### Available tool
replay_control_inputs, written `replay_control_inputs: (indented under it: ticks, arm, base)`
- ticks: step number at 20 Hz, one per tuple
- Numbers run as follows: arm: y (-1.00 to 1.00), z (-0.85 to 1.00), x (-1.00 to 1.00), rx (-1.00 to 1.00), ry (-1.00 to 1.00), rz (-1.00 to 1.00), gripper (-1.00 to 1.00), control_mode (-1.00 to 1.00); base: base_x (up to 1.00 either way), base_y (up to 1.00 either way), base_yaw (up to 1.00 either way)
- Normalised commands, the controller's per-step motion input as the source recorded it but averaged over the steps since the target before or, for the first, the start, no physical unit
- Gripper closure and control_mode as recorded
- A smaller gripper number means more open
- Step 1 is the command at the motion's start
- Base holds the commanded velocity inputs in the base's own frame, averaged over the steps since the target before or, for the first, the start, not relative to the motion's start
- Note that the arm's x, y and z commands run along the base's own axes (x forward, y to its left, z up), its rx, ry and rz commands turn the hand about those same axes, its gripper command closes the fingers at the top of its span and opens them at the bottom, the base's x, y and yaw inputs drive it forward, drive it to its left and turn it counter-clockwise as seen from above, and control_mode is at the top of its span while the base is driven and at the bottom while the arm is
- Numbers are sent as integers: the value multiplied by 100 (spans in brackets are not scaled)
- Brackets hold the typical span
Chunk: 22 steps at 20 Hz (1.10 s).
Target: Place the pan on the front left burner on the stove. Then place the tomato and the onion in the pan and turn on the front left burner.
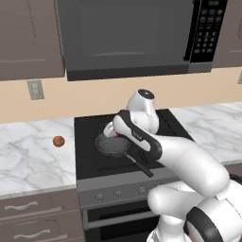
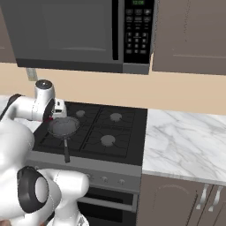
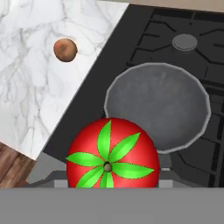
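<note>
Red and glossy, with its green star of leaves facing the hand camera, the tomato [image 3: 112,154] sits right at the gripper [image 3: 112,186], low in the hand view, and hides the fingertips; the jaws stand part way apart with the tomato between them, so they look closed on it. From the base cameras only a sliver of red shows at the hand, just over the far rim of the pan [image 1: 113,144]. Beyond the tomato the pan lies empty, a shallow dark grey round, resting on the black grates of the stove [image 1: 160,120] over the front left burner, whose cap it covers; its thin black handle points toward the front of the cooktop and slightly right. Past the pan, a light-grey burner cap [image 3: 184,42] of the rear row shows among the grate bars. Off to the left of the stove, well apart from the pan, the onion [image 1: 58,141] rests alone on the white marble counter [image 1: 33,156]. Farthest back, above the cooktop, hangs the dark microwave [image 1: 142,35] with its keypad.
</note>
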Motion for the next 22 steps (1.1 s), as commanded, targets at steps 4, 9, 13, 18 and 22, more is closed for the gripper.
replay_control_inputs:
  ticks: [4, 9, 13, 18, 22]
  arm:
    - [-19, -11, 52, -2, 0, -3, 100, -100]
    - [-6, -18, 47, 0, 0, -1, 100, -100]
    - [-2, -26, 32, 0, 0, 0, 100, -100]
    - [0, -24, 11, 0, 0, 0, 100, -100]
    - [0, -32, 10, 0, 0, 0, 100, -100]
  base:
    - [0, 0, 0]
    - [0, 0, 0]
    - [0, 0, 0]
    - [0, 0, 0]
    - [0, 0, 0]
